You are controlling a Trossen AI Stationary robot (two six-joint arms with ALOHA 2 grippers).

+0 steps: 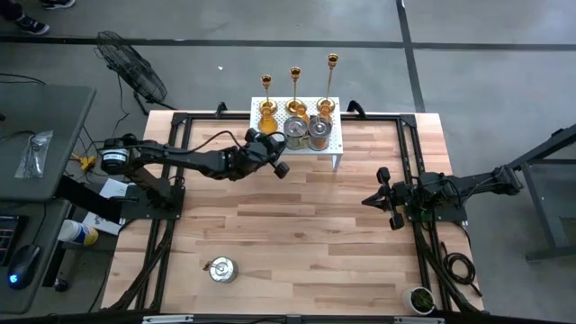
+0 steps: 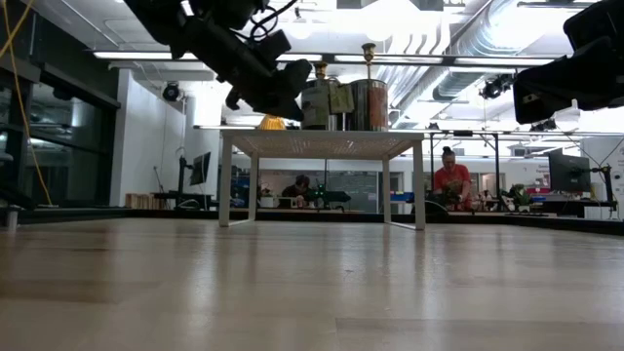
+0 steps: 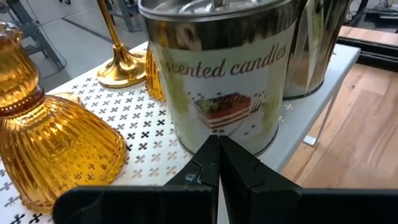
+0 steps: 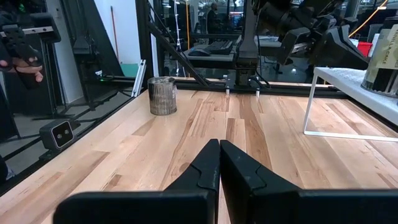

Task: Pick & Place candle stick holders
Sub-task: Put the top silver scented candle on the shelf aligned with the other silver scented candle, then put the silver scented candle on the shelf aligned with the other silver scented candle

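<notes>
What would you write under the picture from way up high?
Left gripper shut beside the white rack of candle holders, one silver pot alone on the table, right gripper waiting.

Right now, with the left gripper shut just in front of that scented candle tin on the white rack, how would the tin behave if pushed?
The tin is squat with a flat base, so it would probably slide rather than tip. Its shiny metal wall looks slippery. Pushed back, it would likely bump the gold candlestick behind it.
</notes>
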